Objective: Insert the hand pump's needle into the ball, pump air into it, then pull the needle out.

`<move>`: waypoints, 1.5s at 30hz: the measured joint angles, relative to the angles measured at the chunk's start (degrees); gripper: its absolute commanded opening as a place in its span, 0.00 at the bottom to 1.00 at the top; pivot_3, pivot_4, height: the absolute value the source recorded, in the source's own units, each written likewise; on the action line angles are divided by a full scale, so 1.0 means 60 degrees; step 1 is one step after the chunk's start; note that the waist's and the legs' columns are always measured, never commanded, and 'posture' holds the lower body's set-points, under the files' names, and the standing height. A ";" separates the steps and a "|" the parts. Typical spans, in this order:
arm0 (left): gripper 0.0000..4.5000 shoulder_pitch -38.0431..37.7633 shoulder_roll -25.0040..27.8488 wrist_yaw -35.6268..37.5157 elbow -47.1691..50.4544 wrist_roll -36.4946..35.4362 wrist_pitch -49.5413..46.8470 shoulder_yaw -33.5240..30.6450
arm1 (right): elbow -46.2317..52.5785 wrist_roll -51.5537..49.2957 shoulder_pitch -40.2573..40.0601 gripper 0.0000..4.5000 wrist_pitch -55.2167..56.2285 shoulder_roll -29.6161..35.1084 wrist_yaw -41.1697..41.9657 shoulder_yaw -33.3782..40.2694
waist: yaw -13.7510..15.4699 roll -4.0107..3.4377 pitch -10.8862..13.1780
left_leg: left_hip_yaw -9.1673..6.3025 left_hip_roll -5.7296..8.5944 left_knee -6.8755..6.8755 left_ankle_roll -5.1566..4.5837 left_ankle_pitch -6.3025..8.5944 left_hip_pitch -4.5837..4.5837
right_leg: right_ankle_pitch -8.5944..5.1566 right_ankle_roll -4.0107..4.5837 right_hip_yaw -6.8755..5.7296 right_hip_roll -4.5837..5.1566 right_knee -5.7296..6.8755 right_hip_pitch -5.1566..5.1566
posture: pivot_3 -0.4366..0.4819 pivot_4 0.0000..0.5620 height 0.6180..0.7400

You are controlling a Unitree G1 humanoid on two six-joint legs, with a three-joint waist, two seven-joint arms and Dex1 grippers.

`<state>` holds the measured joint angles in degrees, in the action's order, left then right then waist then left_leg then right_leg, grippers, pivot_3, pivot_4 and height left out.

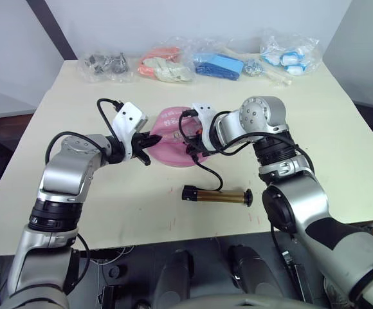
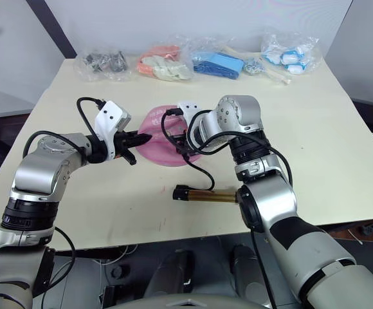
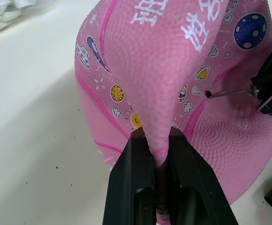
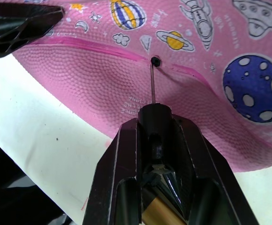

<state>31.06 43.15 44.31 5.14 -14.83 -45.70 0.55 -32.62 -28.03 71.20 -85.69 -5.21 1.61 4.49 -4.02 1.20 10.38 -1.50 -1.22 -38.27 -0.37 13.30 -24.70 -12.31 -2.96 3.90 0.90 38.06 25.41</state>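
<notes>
Right claw (image 4: 160, 133): fingers clamped on the black fitting at the end of the hose (image 1: 206, 168), the needle (image 4: 152, 84) projecting straight ahead with its tip at, or just entering, the black valve hole (image 4: 155, 61).

Left claw (image 3: 155, 154): fingers closed on a pinched fold of the ball (image 3: 173, 84), holding the slack skin up off the counter (image 1: 109, 206).

Ball: pink, printed with planets and rockets, largely deflated and dented; lies mid-counter between the two claws.

Hand pump (image 1: 217, 195): gold tube lying flat on the counter, near the ball on the robot's side, joined to the right claw by the thin black hose; unheld.

Far edge of counter: several clear bags of assorted goods (image 1: 167, 64), well apart from the work.

Risks, as judged: the needle is thin and the skin soft, so an off-axis push may bend the needle or skid it off the valve; the limp wall may cave in under pressure unless the fold is kept taut; the loose pump may be dragged by the hose.

Unclear: depth of the needle in the valve cannot be told; the T-handle end of the pump is hard to make out.
</notes>
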 measured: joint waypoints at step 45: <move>0.01 -0.0280 0.0003 -0.0168 0.0351 -0.0030 -0.0028 -0.0067 | -0.1241 0.1034 0.0593 0.08 -0.0114 -0.0754 -0.0925 0.2926 | -0.0022 -0.0001 -0.0004 | 0.0001 -0.0001 0.0005 0.0002 -0.0001 0.0012 | 0.0005 0.0007 0.0000 -0.0001 -0.0003 -0.0007 | 0.48 0.27 1.00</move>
<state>29.38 43.17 43.31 7.25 -15.01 -45.87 0.15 -40.06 -21.82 74.76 -86.37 -9.73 -3.94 22.04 -4.15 1.19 10.36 -1.50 -1.22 -38.23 -0.36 13.29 -24.63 -12.28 -2.92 3.90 0.89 38.04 25.36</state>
